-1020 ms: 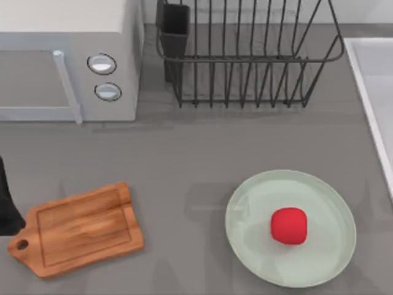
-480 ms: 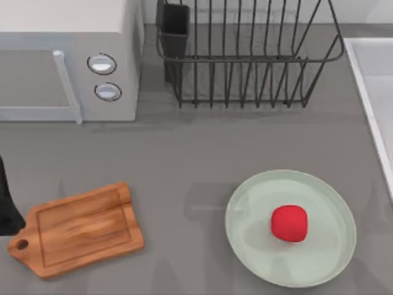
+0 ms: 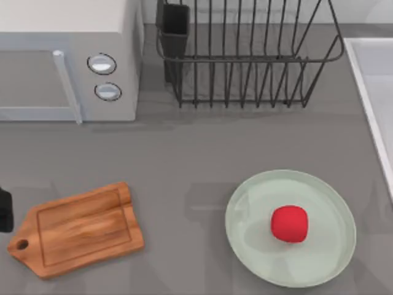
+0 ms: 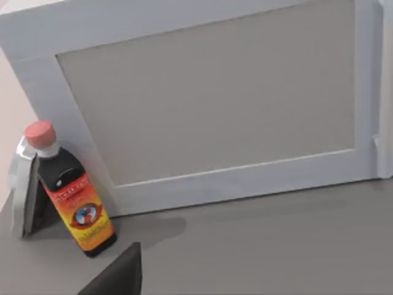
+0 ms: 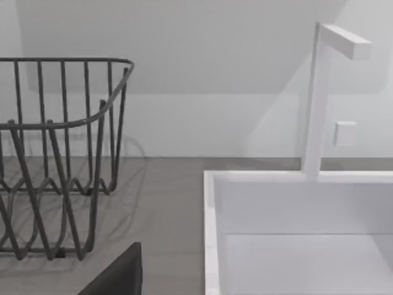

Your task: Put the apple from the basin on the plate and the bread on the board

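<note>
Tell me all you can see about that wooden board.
The board is a brown wooden rectangle with visible grain, a groove along its border and a short rounded handle with a hole. It lies flat and skewed on the grey table's near left, handle toward the left edge. Nothing rests on it.

Top view: straight down from above the grey worktop (image 3: pixel 184 160), taking in the microwave (image 3: pixel 67 61), the dish rack (image 3: pixel 245 55), the board (image 3: pixel 80 230), the plate (image 3: pixel 319 258) and the basin (image 3: pixel 374 92) rim at the right edge. Left wrist view: low and near, facing the microwave (image 4: pixel 209 98) door with a sauce bottle (image 4: pixel 77 206) beside it. Right wrist view: low over the worktop, facing the back wall, sharing the dish rack (image 5: pixel 55 160) and basin (image 5: pixel 212 246) with the top view.
</note>
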